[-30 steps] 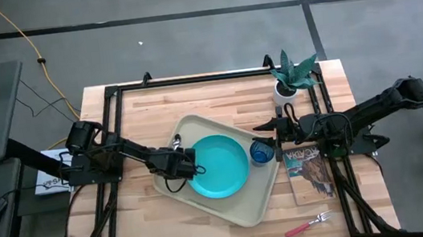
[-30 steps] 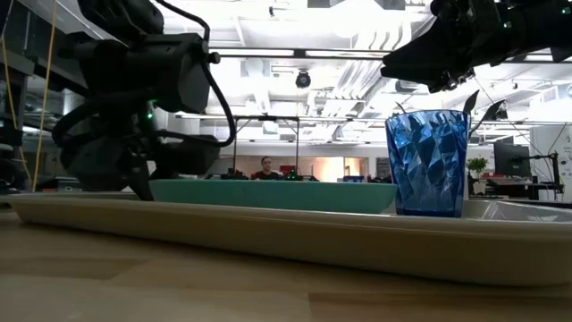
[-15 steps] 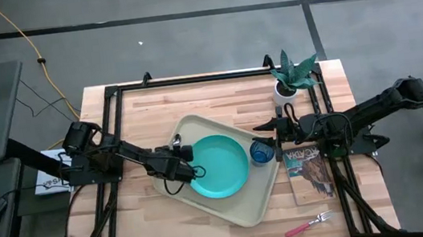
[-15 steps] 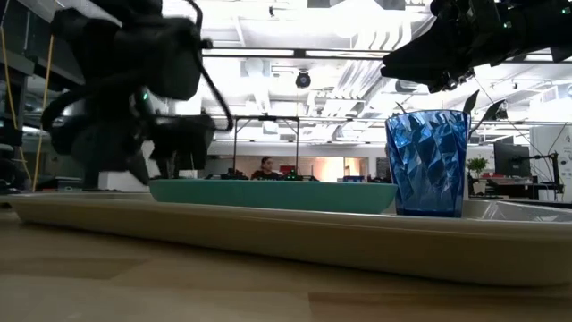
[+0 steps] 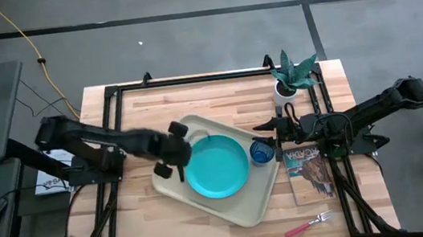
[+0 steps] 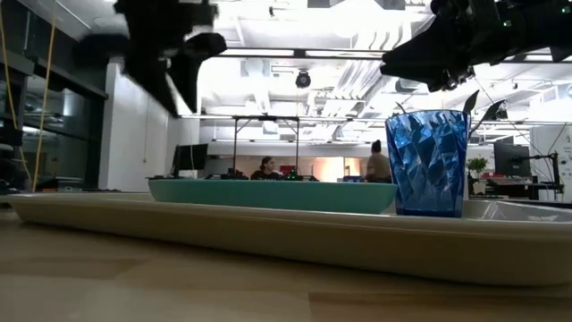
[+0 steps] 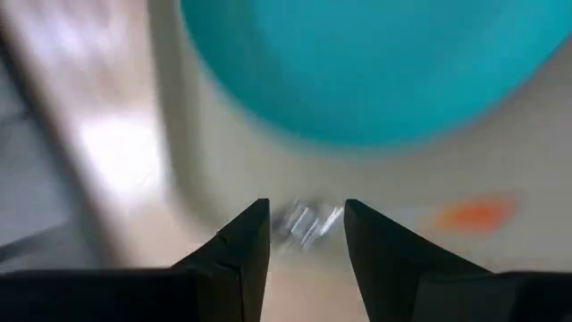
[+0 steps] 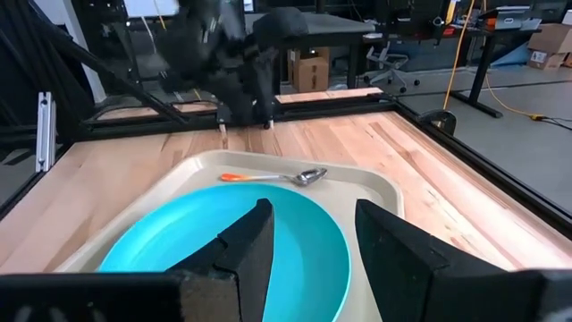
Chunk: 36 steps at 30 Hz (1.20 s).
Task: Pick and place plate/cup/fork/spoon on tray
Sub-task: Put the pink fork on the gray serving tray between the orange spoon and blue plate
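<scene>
The cream tray (image 5: 248, 203) lies mid-table. The teal plate (image 5: 217, 166) rests flat on it, and the blue cup (image 5: 262, 153) stands upright at the tray's right corner. The orange-handled spoon (image 8: 273, 177) lies on the tray's floor by its left rim, and also shows in the left wrist view (image 7: 474, 215). The red-handled fork (image 5: 309, 224) lies on the table near the front right. My left gripper (image 5: 164, 158) is open and empty, raised over the tray's left rim above the spoon. My right gripper (image 5: 265, 126) is open and empty, just beyond the cup.
A white pot with a green plant (image 5: 291, 76) stands at the far right. A magazine (image 5: 309, 173) lies on the table right of the tray. Black frame rails run along the table's sides. People show in the room behind (image 6: 264, 167).
My left gripper has risen from low beside the plate's left rim and now stands well above the tray. The plate, cup and right arm have kept still.
</scene>
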Each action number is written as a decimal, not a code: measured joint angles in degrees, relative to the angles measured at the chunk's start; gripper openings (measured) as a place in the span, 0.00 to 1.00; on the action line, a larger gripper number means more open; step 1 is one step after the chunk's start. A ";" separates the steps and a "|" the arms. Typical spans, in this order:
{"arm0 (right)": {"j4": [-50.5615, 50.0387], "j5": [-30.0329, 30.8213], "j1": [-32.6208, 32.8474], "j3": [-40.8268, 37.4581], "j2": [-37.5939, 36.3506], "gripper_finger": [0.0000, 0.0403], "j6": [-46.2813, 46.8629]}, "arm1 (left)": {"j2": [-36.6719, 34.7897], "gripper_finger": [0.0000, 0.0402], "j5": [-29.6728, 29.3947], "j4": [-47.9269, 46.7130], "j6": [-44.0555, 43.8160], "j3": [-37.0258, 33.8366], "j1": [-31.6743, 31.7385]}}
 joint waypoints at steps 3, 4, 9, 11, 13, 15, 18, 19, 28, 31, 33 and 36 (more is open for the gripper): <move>0.34 0.00 0.00 0.00 0.00 0.37 0.00 | -6.62 0.31 19.40 15.02 -0.83 -3.78 5.40; 0.67 0.02 0.00 0.00 0.06 0.37 0.00 | -8.84 0.31 24.90 20.37 -1.15 -5.82 7.21; 1.03 -0.07 0.00 0.00 0.63 0.37 0.00 | -16.91 0.31 41.74 49.86 -6.32 -18.03 14.07; 1.33 -0.09 0.00 0.00 0.75 0.37 0.00 | -19.09 0.31 44.55 61.83 -10.24 -24.13 15.25; 1.93 -0.13 0.00 0.00 1.01 0.37 0.00 | -20.46 0.31 44.75 73.55 -14.82 -30.52 15.88; 3.08 -0.33 0.00 0.00 1.13 0.37 -0.22 | -21.40 0.31 44.44 84.10 -19.38 -36.41 16.67; 4.25 -0.61 0.02 0.00 1.18 0.37 -0.38 | -22.99 0.31 43.88 97.58 -24.35 -43.42 18.25; 4.87 -0.60 0.02 0.00 1.18 0.37 -0.45 | -23.70 0.31 43.25 101.36 -25.85 -45.31 18.85; 14.29 -0.88 0.01 -0.02 1.20 0.37 -2.92 | -29.42 0.31 40.33 108.60 -26.08 -50.76 21.12; 22.85 -8.28 0.05 1.45 1.16 0.37 -1.50 | -29.34 0.31 40.29 108.60 -24.13 -50.76 21.11; 23.57 -17.89 1.50 4.77 1.16 0.37 -0.83 | -29.28 0.31 40.29 108.23 -24.94 -50.76 21.11; 12.43 -22.64 7.10 12.79 2.30 0.37 -4.24 | -28.76 0.31 40.29 107.00 -27.61 -50.76 21.09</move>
